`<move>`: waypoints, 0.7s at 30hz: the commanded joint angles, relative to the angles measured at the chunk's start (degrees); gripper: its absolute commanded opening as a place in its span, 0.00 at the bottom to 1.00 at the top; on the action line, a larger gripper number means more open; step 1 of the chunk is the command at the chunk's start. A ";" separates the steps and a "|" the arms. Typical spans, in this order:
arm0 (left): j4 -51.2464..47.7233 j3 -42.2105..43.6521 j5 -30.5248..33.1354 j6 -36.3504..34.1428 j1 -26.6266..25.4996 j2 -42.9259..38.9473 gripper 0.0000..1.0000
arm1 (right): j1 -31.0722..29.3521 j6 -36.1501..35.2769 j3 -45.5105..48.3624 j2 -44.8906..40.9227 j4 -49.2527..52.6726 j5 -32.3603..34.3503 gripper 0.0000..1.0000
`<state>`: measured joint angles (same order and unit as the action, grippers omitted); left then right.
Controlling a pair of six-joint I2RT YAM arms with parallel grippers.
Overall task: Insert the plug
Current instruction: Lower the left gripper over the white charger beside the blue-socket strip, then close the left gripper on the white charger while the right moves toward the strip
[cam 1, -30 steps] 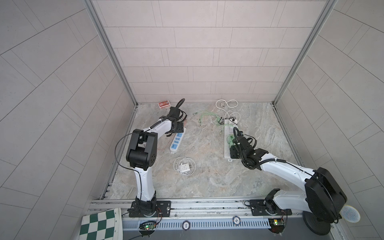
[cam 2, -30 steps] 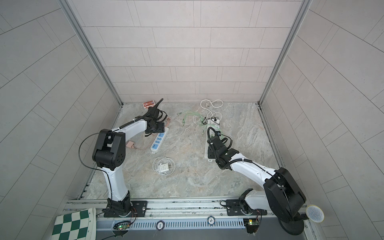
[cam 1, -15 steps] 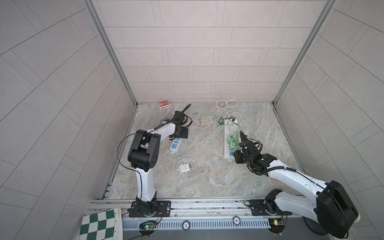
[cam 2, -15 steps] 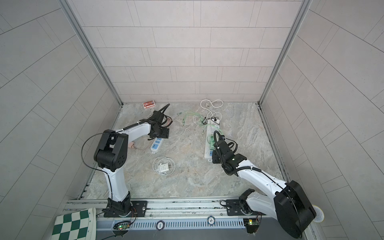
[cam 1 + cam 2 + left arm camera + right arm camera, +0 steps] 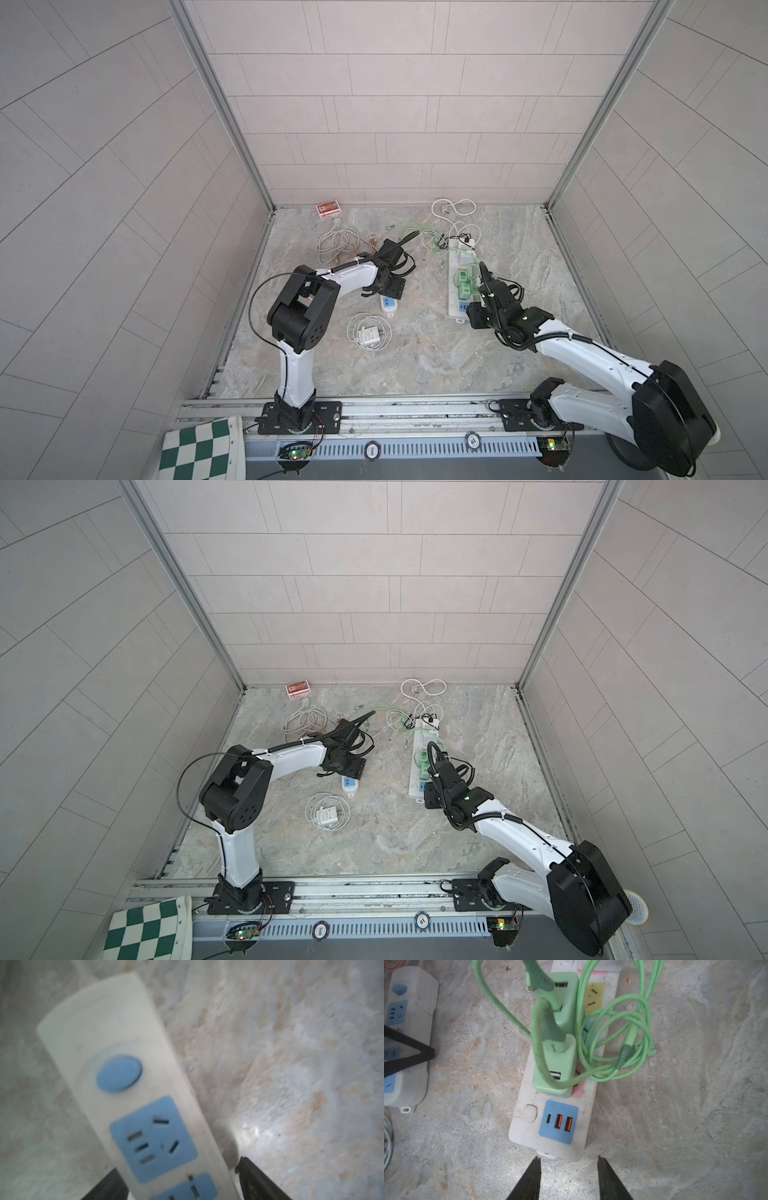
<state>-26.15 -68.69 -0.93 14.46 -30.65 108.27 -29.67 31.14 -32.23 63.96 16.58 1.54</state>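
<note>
The pale-green block-shaped plastic plug (image 5: 560,1064) is seen seated in the long white plastic power strip (image 5: 525,1136), just ahead of the right gripper's fingertips. A second pale-green plug (image 5: 568,997) is seated beyond it, and a looped pale-green cable (image 5: 612,1043) is draped beside both. Furthest left, the left gripper (image 5: 178,1165) is positioned over the short white power strip with blue sockets (image 5: 124,1039). Its jaws are spread apart, one on each side of that strip's body, and a gap is visible at one finger, so nothing is clamped. Near that gripper, towards its arm's base, a white charger with a coiled white cable (image 5: 368,333) is seen lying on the marbled stone floor (image 5: 436,365). Further right, the right gripper (image 5: 569,1157) is held just off the long strip's near end, where a blue USB panel (image 5: 558,1122) is set. Its jaws are parted and nothing is held between them.
</note>
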 commanded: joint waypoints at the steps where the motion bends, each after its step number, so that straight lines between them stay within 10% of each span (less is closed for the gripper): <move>1: -1.21 6.80 3.78 2.59 0.48 -8.24 0.91 | 0.18 -0.93 1.88 -1.37 1.17 -0.45 0.45; 21: -5.76 35.11 0.89 16.09 -2.89 -52.10 1.00 | -0.10 -2.99 -6.35 7.70 1.29 -4.81 0.46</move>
<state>-28.67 -36.58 -1.04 26.06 -32.97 60.25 -29.67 28.77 -37.41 70.43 17.32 -2.20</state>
